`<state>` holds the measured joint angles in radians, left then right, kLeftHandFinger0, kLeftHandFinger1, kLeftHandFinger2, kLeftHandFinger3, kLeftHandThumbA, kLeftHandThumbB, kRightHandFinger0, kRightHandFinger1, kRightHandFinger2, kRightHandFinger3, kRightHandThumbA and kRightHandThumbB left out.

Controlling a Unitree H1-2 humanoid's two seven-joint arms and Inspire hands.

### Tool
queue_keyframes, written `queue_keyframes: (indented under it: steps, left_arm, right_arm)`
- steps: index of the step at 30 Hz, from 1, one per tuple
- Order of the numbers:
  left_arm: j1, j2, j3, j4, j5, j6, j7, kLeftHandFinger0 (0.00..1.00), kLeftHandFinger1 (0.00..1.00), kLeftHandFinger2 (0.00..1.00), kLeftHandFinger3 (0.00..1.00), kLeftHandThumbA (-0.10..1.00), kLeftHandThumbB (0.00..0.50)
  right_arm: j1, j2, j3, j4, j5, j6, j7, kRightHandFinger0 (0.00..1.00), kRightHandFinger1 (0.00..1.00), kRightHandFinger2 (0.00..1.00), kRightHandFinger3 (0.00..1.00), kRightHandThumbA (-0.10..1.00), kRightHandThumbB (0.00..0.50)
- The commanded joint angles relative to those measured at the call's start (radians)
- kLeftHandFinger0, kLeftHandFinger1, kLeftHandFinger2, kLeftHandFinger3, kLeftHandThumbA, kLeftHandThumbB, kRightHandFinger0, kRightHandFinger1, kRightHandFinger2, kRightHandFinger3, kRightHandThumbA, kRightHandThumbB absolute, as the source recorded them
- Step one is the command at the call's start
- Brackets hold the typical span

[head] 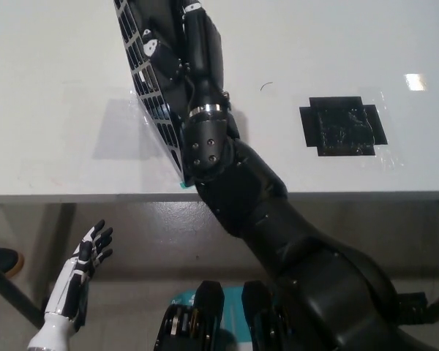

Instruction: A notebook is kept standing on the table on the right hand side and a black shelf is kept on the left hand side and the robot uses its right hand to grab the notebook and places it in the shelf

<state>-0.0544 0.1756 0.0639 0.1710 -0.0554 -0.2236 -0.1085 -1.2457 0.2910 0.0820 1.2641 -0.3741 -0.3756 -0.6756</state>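
Note:
The black mesh shelf [145,88] stands tilted on the white table [58,73], left of the middle and close to the front edge. My black right arm reaches up from the bottom right into it, and the right hand [165,45] is deep inside against the mesh. The arm and the dark shelf hide whether that hand is holding anything. No notebook shows anywhere in the view. My white left hand [82,267] rests open at the lower left, below the table's edge.
A square of black tape [342,126] lies on the table at the right. A teal marker [184,186] peeks out at the shelf's near corner by the table's front edge [73,195]. A dark shoe [0,257] is on the floor at far left.

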Motion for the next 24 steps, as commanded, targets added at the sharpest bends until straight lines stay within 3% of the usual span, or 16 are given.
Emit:
queue_keyframes:
  steps: [1, 3, 5, 7, 17, 23, 24]
  left_arm:
    - [-0.014, 0.008, 0.005, -0.029, 0.018, -0.018, 0.015, 1.00, 1.00, 1.00, 1.00, 1.00, 0.163]
    - [-0.014, 0.013, 0.004, -0.035, 0.021, -0.012, 0.011, 1.00, 1.00, 1.00, 1.00, 1.00, 0.160]
    - [-0.012, 0.015, 0.004, -0.042, 0.018, -0.004, 0.007, 1.00, 1.00, 1.00, 1.00, 1.00, 0.142]
    - [-0.013, 0.016, 0.003, -0.038, 0.011, -0.002, 0.001, 1.00, 1.00, 1.00, 1.00, 1.00, 0.149]
    - [-0.007, 0.011, 0.003, -0.045, 0.001, 0.002, -0.003, 1.00, 1.00, 1.00, 1.00, 1.00, 0.117]
    - [-0.006, 0.018, 0.002, -0.038, 0.003, -0.010, -0.009, 1.00, 1.00, 1.00, 1.00, 1.00, 0.170]
    - [-0.005, 0.017, 0.003, -0.041, -0.004, -0.004, -0.011, 1.00, 1.00, 1.00, 1.00, 1.00, 0.155]
  right_arm:
    - [-0.115, 0.025, 0.013, -0.019, 0.040, -0.094, 0.045, 1.00, 1.00, 1.00, 1.00, 0.70, 0.366]
    - [-0.118, 0.022, 0.034, -0.022, 0.025, -0.077, 0.068, 1.00, 1.00, 1.00, 1.00, 0.89, 0.436]
    - [-0.119, 0.019, 0.048, -0.024, 0.010, -0.077, 0.045, 1.00, 1.00, 1.00, 1.00, 0.99, 0.455]
    - [-0.116, 0.014, 0.064, -0.034, -0.002, -0.076, 0.014, 1.00, 1.00, 1.00, 1.00, 1.00, 0.433]
    - [-0.085, -0.004, 0.080, -0.142, -0.001, -0.072, 0.027, 1.00, 1.00, 1.00, 1.00, 1.00, 0.452]
    - [0.001, -0.075, 0.101, -0.524, -0.048, -0.006, 0.087, 1.00, 1.00, 1.00, 1.00, 1.00, 0.423]
    - [0.017, -0.089, 0.096, -0.611, -0.044, 0.008, 0.111, 1.00, 1.00, 1.00, 1.00, 1.00, 0.425]
